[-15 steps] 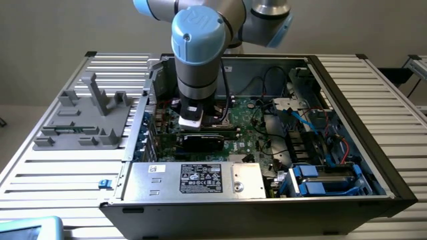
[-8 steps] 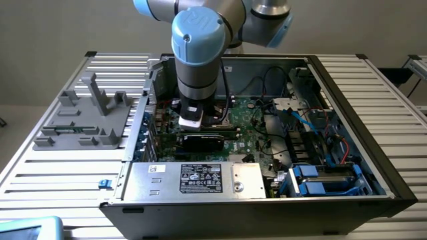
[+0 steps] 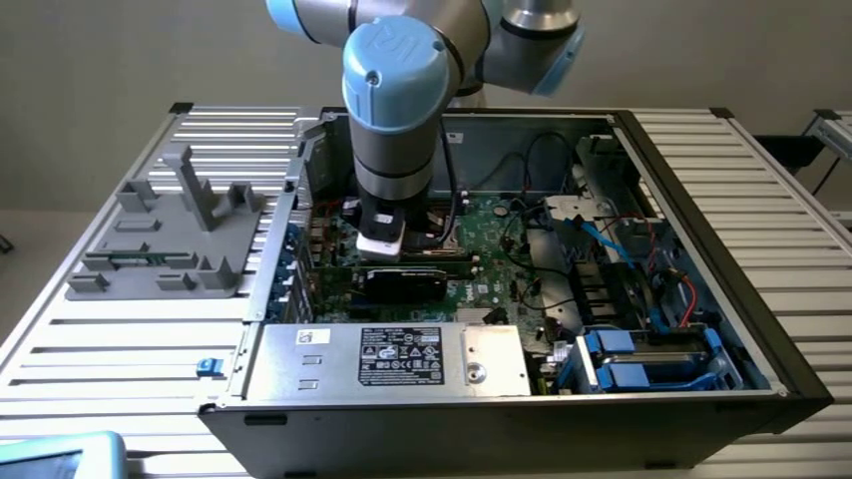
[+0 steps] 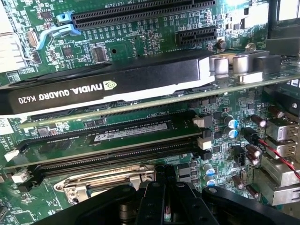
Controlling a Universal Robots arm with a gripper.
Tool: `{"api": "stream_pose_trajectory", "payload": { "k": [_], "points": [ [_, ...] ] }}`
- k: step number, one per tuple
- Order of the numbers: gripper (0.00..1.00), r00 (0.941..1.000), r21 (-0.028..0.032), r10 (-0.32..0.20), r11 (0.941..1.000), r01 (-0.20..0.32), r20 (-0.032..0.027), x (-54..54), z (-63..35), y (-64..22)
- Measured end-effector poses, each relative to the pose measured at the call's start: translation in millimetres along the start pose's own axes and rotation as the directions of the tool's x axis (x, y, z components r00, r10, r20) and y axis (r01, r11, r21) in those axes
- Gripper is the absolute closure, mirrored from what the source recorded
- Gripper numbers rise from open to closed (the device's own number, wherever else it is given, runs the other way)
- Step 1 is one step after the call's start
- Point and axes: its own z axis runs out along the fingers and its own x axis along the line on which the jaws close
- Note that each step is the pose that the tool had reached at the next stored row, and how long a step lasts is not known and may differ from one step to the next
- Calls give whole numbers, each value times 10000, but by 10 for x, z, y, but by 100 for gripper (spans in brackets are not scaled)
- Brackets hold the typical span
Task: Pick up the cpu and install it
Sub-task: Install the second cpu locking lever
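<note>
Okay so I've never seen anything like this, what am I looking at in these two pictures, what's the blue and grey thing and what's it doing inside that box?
The blue and grey thing is a robot arm. It reaches down into an open computer case that lies on a slatted metal table. One picture is taken from a camera off the arm that looks down on the whole scene. The other comes from a camera on the arm's wrist, close above the green circuit board. There you see a black graphics card, a memory stick in its slot, and the metal frame of the chip socket. The dark shape at the edge is the gripper, shut. It holds nothing. A grey plastic holder sits on the table beside the case.
</note>
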Motion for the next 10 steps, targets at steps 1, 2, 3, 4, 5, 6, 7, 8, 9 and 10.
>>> {"api": "stream_pose_trajectory", "payload": {
  "k": [1,2,3,4,5,6,7,8,9,10],
  "points": [
    [88,10000,0,0,10000,0,0,-1,3,1],
    [88,10000,-1,1,10000,-1,0,-3,6,2],
    [88,10000,-1,1,10000,-1,0,-4,10,4],
    [88,10000,-2,1,10000,-1,0,-7,13,5],
    [88,10000,-3,2,10000,-2,1,-10,16,7],
    [88,10000,-4,2,10000,-2,0,-13,19,8],
    [88,10000,-4,1,10000,-1,1,-16,21,10],
    [88,10000,-2,1,10000,-1,0,-20,24,11],
    [88,10000,-2,0,10000,0,0,-23,26,12],
    [88,10000,-3,0,10000,0,1,-25,27,13]
  ]
}}
